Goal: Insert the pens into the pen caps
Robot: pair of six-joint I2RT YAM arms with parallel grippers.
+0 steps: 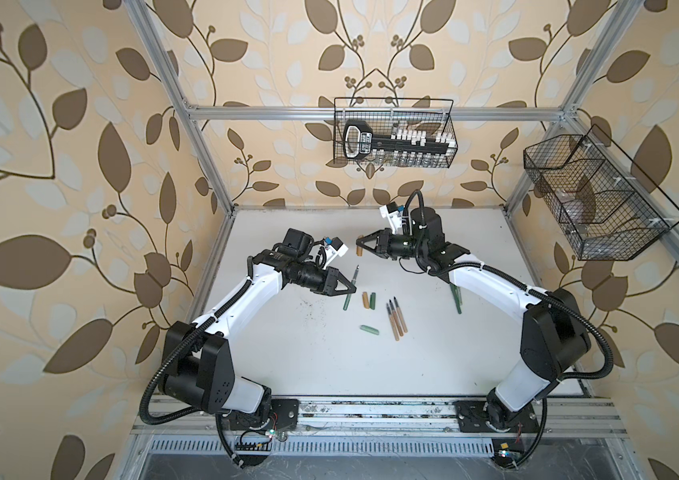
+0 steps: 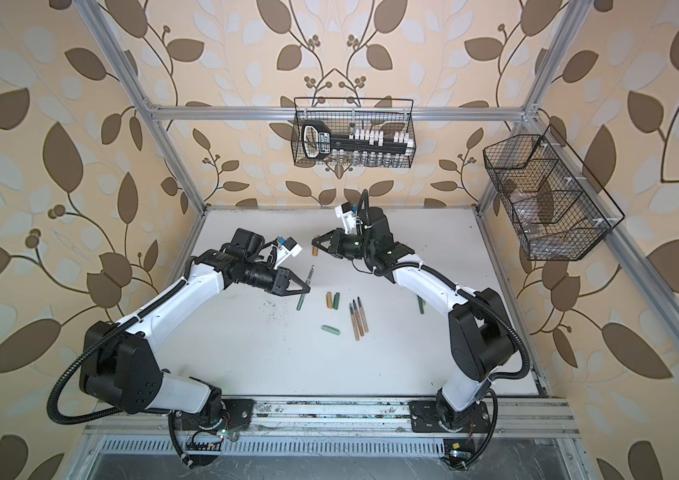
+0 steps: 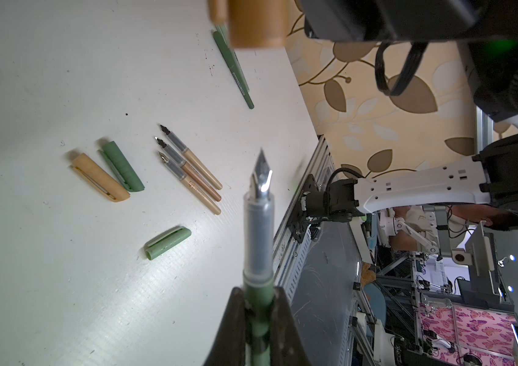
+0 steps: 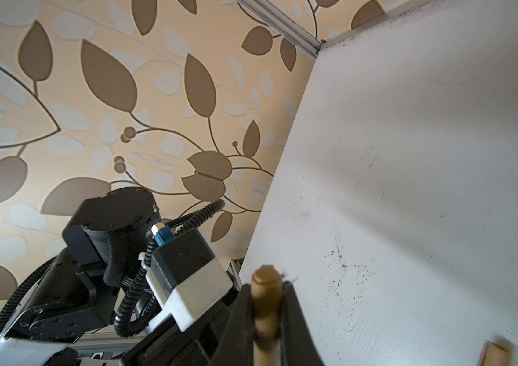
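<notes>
My left gripper (image 1: 352, 289) (image 3: 259, 301) is shut on a green pen (image 1: 353, 277) (image 3: 259, 228), whose bare metal nib points up and toward the back. My right gripper (image 1: 359, 241) (image 4: 265, 304) is shut on a tan pen cap (image 1: 357, 249) (image 4: 265, 285), held a short way beyond the nib and apart from it. On the white table lie a tan cap (image 1: 365, 300), a dark green cap (image 1: 372, 300), a mint cap (image 1: 369, 329) and three tan pens (image 1: 395, 318). Green pens (image 1: 457, 301) lie partly hidden under my right arm.
A wire basket (image 1: 393, 133) with a black tool hangs on the back wall, and another wire basket (image 1: 595, 195) hangs on the right frame. Aluminium posts stand at the table's back corners. A metal rail (image 1: 371, 411) runs along the front edge.
</notes>
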